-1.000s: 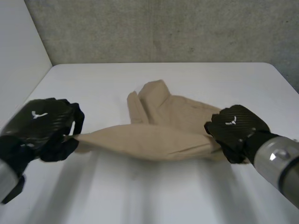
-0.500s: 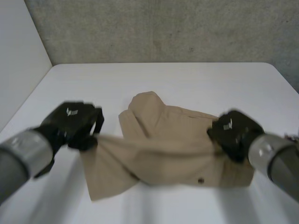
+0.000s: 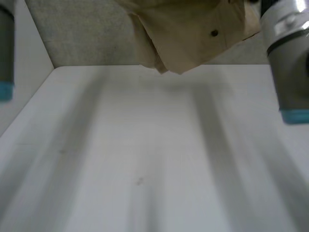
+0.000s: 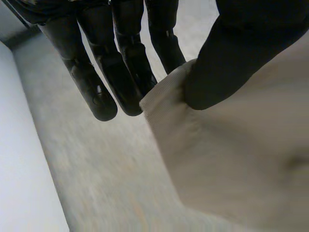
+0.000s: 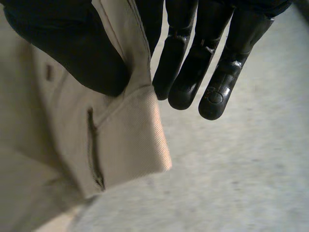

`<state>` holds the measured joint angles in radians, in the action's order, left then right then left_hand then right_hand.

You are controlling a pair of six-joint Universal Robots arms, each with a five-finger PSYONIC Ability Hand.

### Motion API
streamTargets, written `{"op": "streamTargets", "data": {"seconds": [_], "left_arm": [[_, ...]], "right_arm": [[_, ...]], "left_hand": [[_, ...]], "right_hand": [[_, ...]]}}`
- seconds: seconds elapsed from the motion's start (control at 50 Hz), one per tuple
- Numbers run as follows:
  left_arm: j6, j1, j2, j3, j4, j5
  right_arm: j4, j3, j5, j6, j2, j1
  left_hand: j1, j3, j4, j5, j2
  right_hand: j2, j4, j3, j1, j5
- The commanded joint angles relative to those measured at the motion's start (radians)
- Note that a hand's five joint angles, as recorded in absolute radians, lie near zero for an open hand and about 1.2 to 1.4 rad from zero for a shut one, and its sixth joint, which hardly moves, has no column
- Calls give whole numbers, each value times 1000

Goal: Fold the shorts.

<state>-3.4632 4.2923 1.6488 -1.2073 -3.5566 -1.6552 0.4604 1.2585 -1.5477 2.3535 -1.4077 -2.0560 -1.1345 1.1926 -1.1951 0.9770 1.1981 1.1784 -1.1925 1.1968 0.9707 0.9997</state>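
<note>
The white table (image 3: 145, 159) spreads across the lower frame. The shorts (image 3: 188, 34) hang clear above its far edge, upper centre, long axis strung crosswise between my arms. My left hand (image 4: 236, 58) pinches one top corner, thumb against fingers. My right hand (image 5: 72, 53) pinches the buttonhole end likewise.

Right hand (image 5: 72, 53) seen entering from above. Corner of beige shorts (image 5: 120, 145) pinched between thumb and one finger hidden partly behind cloth. Thumb pressed flat on near face of waistband. Remaining fingers (image 5: 219, 72) held straight, spread just past cloth edge, touching nothing. Dark buttonhole slit (image 5: 94, 150) seen in waistband below thumb, running along band. Stitched seam seen along folded edge. Cloth hung downward from grip. Grey speckled surface (image 5: 241, 183) seen behind hand and cloth.
</note>
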Motion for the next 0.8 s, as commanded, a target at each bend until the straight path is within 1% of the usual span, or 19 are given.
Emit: {"op": "streamTargets", "data": {"seconds": [0.02,0.06,0.12,0.14,0.2,0.26,0.32,0.42,0.44,0.56,0.58,0.64,0.66,0.7,0.72,0.74,0.78,0.8], "left_arm": [[4,6,2,-380,15,6],[1,7,11,-495,12,12],[4,9,20,-595,5,17],[4,7,32,-648,1,21],[6,-8,89,-699,4,26],[4,-26,146,-752,12,26],[4,-32,131,-771,24,25],[3,15,43,-779,103,26],[3,29,13,-778,146,28],[3,29,-102,-775,292,34],[1,27,-133,-775,336,43],[1,26,-181,-778,409,64],[1,23,-216,-779,467,81],[-1,20,-245,-782,524,98],[-1,18,-259,-784,551,107],[-4,17,-286,-787,608,121],[-8,11,-316,-793,666,138],[-8,9,-325,-796,688,144]], "right_arm": [[-65,160,49,36,41,-13],[-66,220,76,50,84,-7],[-66,268,98,56,136,-7],[-69,300,104,56,177,-7],[-94,344,103,47,246,-12],[-126,369,101,49,259,-10],[-192,394,98,52,248,-9],[-327,424,98,75,178,-9],[-347,429,98,79,162,-9],[-473,460,90,118,73,-7],[-505,469,89,127,41,-7],[-577,487,89,130,-17,-7],[-598,492,89,125,-29,-9],[-650,495,89,121,-56,-9],[-713,501,92,115,-78,-9],[-750,503,92,107,-92,-7],[-824,507,95,83,-118,-4],[-889,516,100,49,-141,-3]], "left_hand": [[-262,204,-201,245,198],[-262,204,-201,245,198],[-262,204,-201,245,198],[-262,204,-201,245,198],[-262,204,-201,245,198],[-262,204,-201,245,198],[-262,204,-201,245,198],[-262,204,-201,245,198],[-262,204,-201,245,198],[-262,204,-201,245,198],[-262,204,-201,245,198],[-262,204,-201,245,198],[-262,204,-201,245,198],[-262,204,-201,245,198],[-262,204,-201,245,198],[-262,204,-201,245,198],[-262,204,-201,245,198],[-262,204,-201,245,198]], "right_hand": [[218,-204,199,426,222],[218,-204,199,426,222],[218,-204,199,426,222],[218,-204,199,426,222],[218,-204,199,426,222],[218,-204,199,426,222],[218,-204,199,426,222],[218,-204,199,426,222],[218,-204,199,426,222],[218,-204,199,426,222],[218,-204,199,426,222],[218,-204,199,426,222],[218,-204,199,426,222],[218,-204,199,426,222],[218,-204,199,426,222],[218,-204,199,426,222],[218,-204,199,426,222],[218,-204,199,426,222]]}}
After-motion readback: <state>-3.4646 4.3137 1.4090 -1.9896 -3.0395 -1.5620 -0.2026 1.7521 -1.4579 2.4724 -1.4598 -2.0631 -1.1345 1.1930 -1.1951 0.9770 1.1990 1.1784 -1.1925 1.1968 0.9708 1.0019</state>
